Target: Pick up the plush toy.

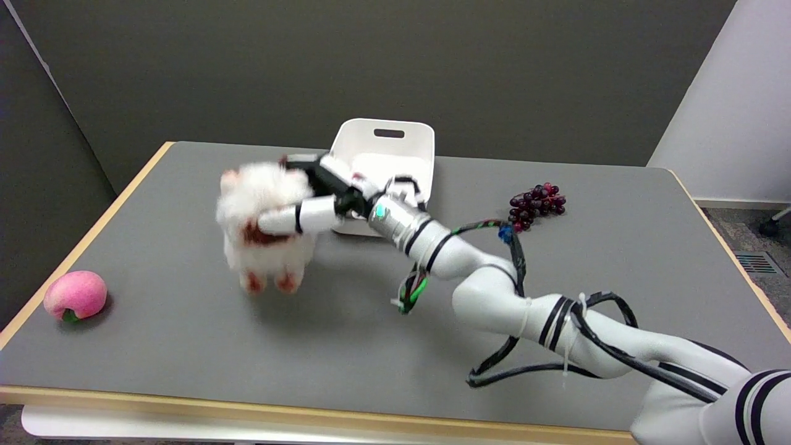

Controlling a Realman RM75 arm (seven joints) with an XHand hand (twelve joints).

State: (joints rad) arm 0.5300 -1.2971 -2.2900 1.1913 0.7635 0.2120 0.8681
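Head view shows the right hand [315, 204] clasping the plush toy [262, 216], fingers wrapped round its head, above the table [185, 346]; best raise it steadily, grip firm

Grey table [185, 346] with wooden edge, dark grey wall [247, 68], white wall [735, 105] at right

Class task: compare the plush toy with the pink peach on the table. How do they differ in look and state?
The plush toy is white, fluffy and red-marked; the peach is smooth and pink. The plush toy is bigger than the peach. The right hand grips the plush toy, seemingly lifted off the table, while the peach lies untouched near the left edge. Both look soft.
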